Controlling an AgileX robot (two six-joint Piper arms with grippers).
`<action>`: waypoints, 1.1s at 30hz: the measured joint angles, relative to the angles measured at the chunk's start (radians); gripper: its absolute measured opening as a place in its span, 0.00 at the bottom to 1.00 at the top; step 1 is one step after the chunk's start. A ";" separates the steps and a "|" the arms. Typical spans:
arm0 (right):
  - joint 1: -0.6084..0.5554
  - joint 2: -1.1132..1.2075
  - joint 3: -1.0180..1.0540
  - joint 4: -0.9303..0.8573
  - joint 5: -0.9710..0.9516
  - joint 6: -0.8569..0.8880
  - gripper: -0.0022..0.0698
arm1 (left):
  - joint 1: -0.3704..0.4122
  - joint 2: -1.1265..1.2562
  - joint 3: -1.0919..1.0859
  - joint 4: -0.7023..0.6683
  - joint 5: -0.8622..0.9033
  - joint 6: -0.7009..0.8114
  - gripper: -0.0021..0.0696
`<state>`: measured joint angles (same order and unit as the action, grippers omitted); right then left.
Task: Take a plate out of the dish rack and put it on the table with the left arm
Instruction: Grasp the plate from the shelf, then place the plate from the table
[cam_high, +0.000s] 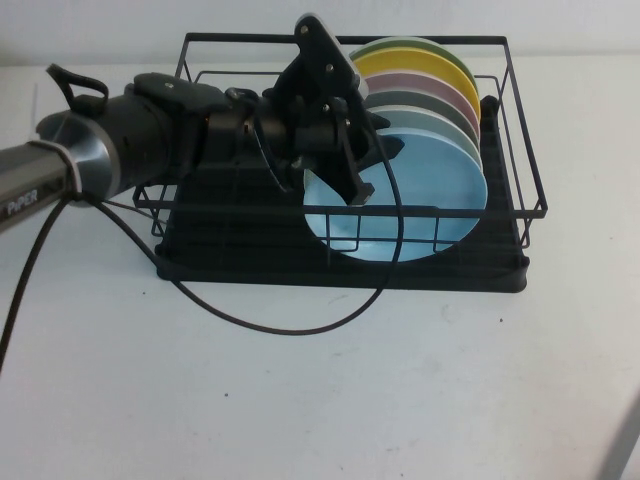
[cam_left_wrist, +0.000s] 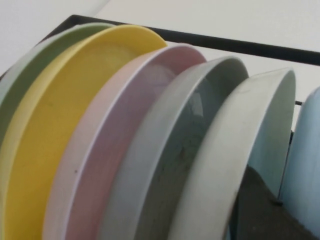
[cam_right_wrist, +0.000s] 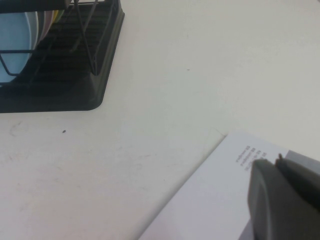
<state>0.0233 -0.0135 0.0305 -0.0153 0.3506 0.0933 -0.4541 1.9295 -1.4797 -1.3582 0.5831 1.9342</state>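
Note:
The light sky-blue plate (cam_high: 430, 190) stands on edge at the front of a row of plates in the black wire dish rack (cam_high: 500, 270). My left gripper (cam_high: 370, 172) reaches into the rack from the left. It is open, with its jaws on either side of that plate's upper left rim. In the left wrist view one dark finger (cam_left_wrist: 255, 210) sits between the whitish-mint plate (cam_left_wrist: 240, 150) and the blue plate (cam_left_wrist: 309, 160). My right gripper (cam_right_wrist: 275, 161) is shut and empty, low over the white table (cam_high: 300, 400), off to the right of the rack.
Behind the blue plate stand mint, grey, pink, yellow (cam_high: 400, 65) and green plates. The left arm's black cable (cam_high: 280, 325) loops onto the table in front of the rack. A white sheet of paper (cam_right_wrist: 210, 200) lies under the right gripper. The rack corner (cam_right_wrist: 75, 75) shows in the right wrist view.

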 joint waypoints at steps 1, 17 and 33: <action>0.000 0.000 0.000 0.000 0.000 0.000 0.00 | 0.000 0.000 -0.001 0.000 -0.005 0.006 0.24; 0.000 0.000 0.000 0.000 0.000 0.000 0.00 | 0.000 -0.140 -0.002 0.028 0.003 0.052 0.16; 0.000 0.000 0.000 0.000 0.000 0.000 0.00 | 0.138 -0.444 -0.003 0.323 0.121 -0.902 0.13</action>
<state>0.0233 -0.0135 0.0305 -0.0153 0.3506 0.0933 -0.3164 1.4859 -1.4825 -1.0352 0.7037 1.0319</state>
